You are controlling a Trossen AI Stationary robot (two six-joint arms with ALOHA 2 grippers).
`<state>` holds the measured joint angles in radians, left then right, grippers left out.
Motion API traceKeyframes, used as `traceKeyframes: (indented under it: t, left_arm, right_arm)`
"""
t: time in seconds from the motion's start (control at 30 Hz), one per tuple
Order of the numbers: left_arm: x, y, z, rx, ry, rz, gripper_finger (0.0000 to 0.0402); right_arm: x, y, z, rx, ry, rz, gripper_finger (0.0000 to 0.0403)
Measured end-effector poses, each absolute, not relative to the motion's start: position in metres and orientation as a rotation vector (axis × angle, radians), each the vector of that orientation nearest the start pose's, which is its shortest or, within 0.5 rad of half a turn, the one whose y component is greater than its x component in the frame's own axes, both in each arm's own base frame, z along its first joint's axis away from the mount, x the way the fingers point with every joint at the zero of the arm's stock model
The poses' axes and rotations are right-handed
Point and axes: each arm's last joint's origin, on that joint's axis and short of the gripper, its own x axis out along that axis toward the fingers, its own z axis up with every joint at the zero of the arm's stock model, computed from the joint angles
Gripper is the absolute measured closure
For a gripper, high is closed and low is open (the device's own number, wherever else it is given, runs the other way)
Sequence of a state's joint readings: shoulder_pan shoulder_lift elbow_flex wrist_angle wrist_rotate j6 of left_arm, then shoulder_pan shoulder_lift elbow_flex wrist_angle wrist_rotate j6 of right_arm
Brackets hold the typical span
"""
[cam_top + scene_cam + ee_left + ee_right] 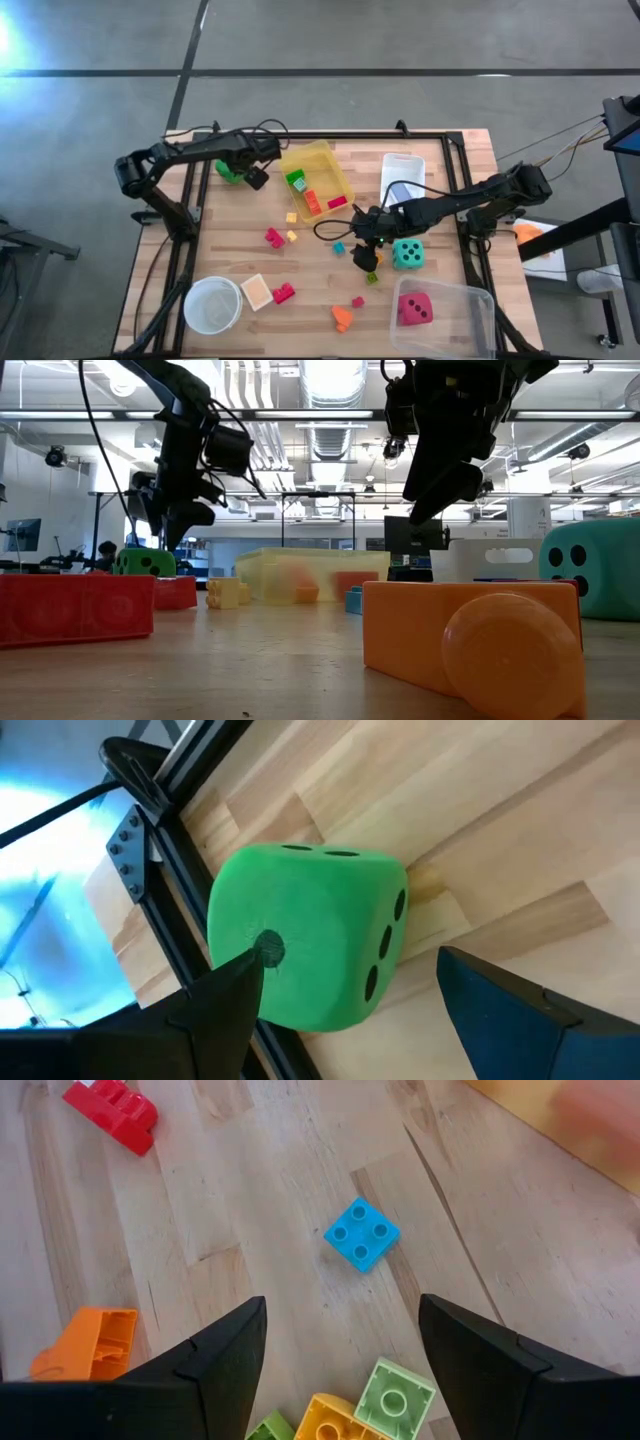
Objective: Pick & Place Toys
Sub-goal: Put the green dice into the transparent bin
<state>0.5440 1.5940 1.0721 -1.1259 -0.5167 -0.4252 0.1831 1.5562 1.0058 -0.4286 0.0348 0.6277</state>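
At far left of the worktop (230,270), left pincer (340,1005) open above the green die (310,945), neither finger touching it; die sits on the wood by the worktop's edge rail, just left of the yellow bin (335,165). Near centre-right, right pincer (340,1370) open wide, holding nothing, above a blue block (362,1233); green and yellow blocks (360,1410) lie between its fingers, orange block (88,1345) and red block (110,1112) off to one side. Teal die (407,253) just right of it; pink-red die (414,309) in the clear bin (470,300)
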Motion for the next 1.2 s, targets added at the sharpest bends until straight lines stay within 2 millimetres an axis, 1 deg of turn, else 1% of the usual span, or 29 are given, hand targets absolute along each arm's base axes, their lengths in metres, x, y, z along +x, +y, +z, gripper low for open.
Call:
traceKeyframes:
  t: [0.4,0.57,0.77,0.93,1.2]
  left_arm:
    - [0.207,0.162,0.203,-0.361,1.514,1.196,0.0101]
    - [0.21,0.167,0.189,-0.352,1.591,1.154,0.0101]
    - [0.211,0.176,0.177,-0.36,1.628,1.154,0.0101]
    - [0.208,0.181,0.172,-0.355,1.665,1.153,0.0101]
    - [0.209,0.182,0.165,-0.321,1.722,1.129,0.0101]
  right_arm:
    - [0.305,0.055,0.21,0.469,0.978,-0.173,0.0148]
    - [0.305,0.055,0.21,0.47,0.978,-0.173,0.0148]
    - [0.305,0.055,0.21,0.469,0.978,-0.173,0.0148]
    - [0.305,0.055,0.21,0.469,0.978,-0.173,0.0148]
    - [0.305,0.055,0.21,0.47,0.978,-0.173,0.0148]
